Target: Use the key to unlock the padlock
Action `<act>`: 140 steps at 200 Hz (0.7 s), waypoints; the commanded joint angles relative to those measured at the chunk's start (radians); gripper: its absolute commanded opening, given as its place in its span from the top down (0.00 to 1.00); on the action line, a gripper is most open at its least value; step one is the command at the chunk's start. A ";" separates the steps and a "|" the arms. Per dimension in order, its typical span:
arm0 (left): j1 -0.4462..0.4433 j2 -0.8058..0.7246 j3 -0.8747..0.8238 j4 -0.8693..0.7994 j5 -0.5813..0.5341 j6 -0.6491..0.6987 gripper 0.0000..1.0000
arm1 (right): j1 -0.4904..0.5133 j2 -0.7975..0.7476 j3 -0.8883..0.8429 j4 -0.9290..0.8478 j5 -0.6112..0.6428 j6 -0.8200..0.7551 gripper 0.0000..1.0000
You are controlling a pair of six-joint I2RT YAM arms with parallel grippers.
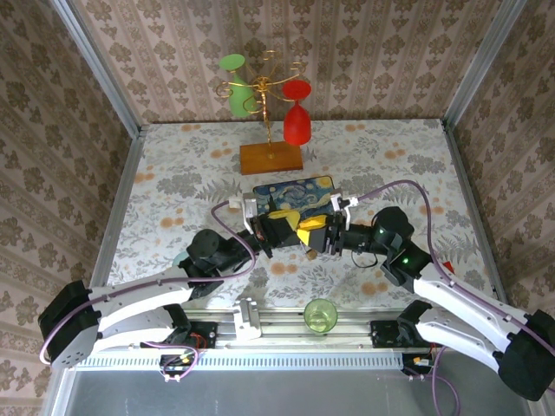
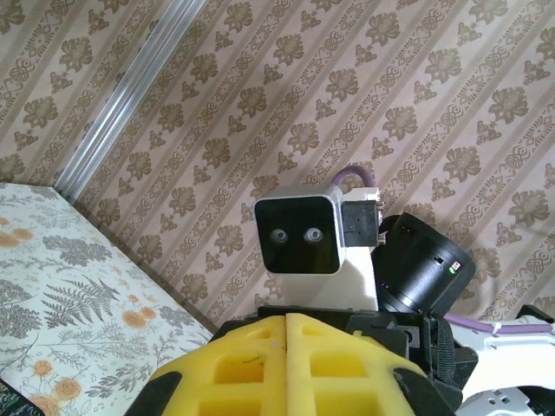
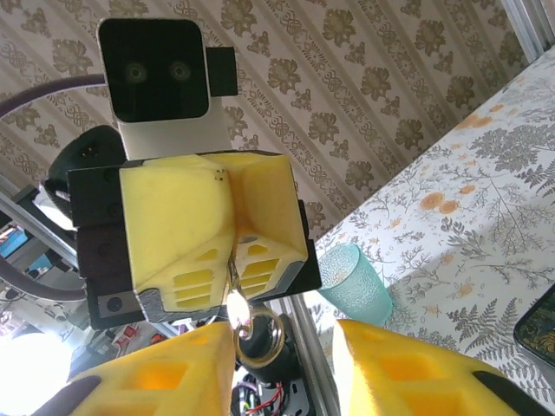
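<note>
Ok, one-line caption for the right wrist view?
Shut left pincer dangles a metal ring into the open right pincer, teal cup behind.

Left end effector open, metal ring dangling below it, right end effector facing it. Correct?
Not open. The left end effector is shut, its yellow fingers pressed together, in the right wrist view. The metal ring does dangle below it and the right end effector faces it.

The white-shelled left arm [image 1: 130, 301] and white-shelled right arm [image 1: 464, 308] have round black joints, looping purple cables [image 1: 408, 185], blocky yellow latticed fingers [image 2: 342, 360] and, at twelve o'clock of these, a black-faced white camera box [image 2: 299, 234], with a small green light [image 1: 401, 258] on the right arm.
</note>
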 commanded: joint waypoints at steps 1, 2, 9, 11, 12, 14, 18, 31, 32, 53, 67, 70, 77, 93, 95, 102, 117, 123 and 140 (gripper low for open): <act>-0.011 0.006 -0.005 0.061 0.000 0.018 1.00 | 0.017 0.019 0.020 0.092 0.017 0.007 0.66; -0.011 0.006 -0.006 0.061 0.000 0.018 1.00 | 0.017 0.019 0.020 0.094 0.017 0.007 0.66; -0.012 0.008 -0.006 0.062 0.002 0.018 1.00 | 0.020 0.025 0.022 0.098 0.015 0.009 0.70; -0.011 0.008 -0.006 0.064 0.002 0.017 1.00 | 0.022 0.026 0.022 0.098 0.015 0.009 0.71; -0.011 0.008 -0.006 0.064 0.001 0.017 1.00 | 0.022 0.027 0.022 0.098 0.014 0.008 0.72; -0.010 0.008 -0.006 0.064 0.000 0.017 1.00 | 0.023 0.028 0.024 0.098 0.014 0.008 0.73; -0.011 0.008 -0.006 0.064 0.000 0.016 1.00 | 0.025 0.030 0.025 0.096 0.013 0.007 0.74; -0.011 0.008 -0.006 0.065 -0.001 0.014 1.00 | 0.027 0.029 0.024 0.103 0.015 0.007 0.77; -0.011 0.008 -0.006 0.065 0.000 0.015 1.00 | 0.028 0.030 0.024 0.103 0.016 0.007 0.77; -0.011 0.009 -0.011 0.073 -0.001 0.010 1.00 | 0.028 0.027 0.022 0.112 0.014 0.009 0.88; -0.012 0.012 -0.021 0.094 -0.007 0.002 1.00 | 0.028 0.018 0.018 0.107 0.021 0.007 0.96; -0.013 0.013 -0.023 0.097 -0.007 0.001 1.00 | 0.029 0.015 0.017 0.104 0.023 0.004 0.97; -0.013 0.013 -0.024 0.097 -0.006 -0.001 1.00 | 0.029 0.006 0.015 0.085 0.032 -0.007 0.98; -0.011 0.011 -0.028 0.091 -0.012 -0.006 0.88 | 0.029 -0.026 0.025 -0.004 0.071 -0.053 1.00; -0.012 0.011 -0.029 0.093 -0.012 -0.004 0.82 | 0.029 -0.032 0.026 -0.019 0.078 -0.063 1.00; -0.012 0.008 -0.032 0.094 -0.017 -0.006 0.60 | 0.030 -0.052 0.034 -0.080 0.115 -0.096 1.00; -0.012 -0.023 -0.036 0.057 -0.069 -0.026 0.27 | 0.043 -0.105 0.062 -0.256 0.241 -0.199 1.00; -0.011 -0.044 -0.038 0.020 -0.106 -0.047 0.02 | 0.057 -0.121 0.083 -0.358 0.324 -0.257 1.00; 0.019 -0.128 0.014 -0.293 -0.191 -0.181 0.00 | 0.131 -0.136 0.144 -0.570 0.626 -0.410 1.00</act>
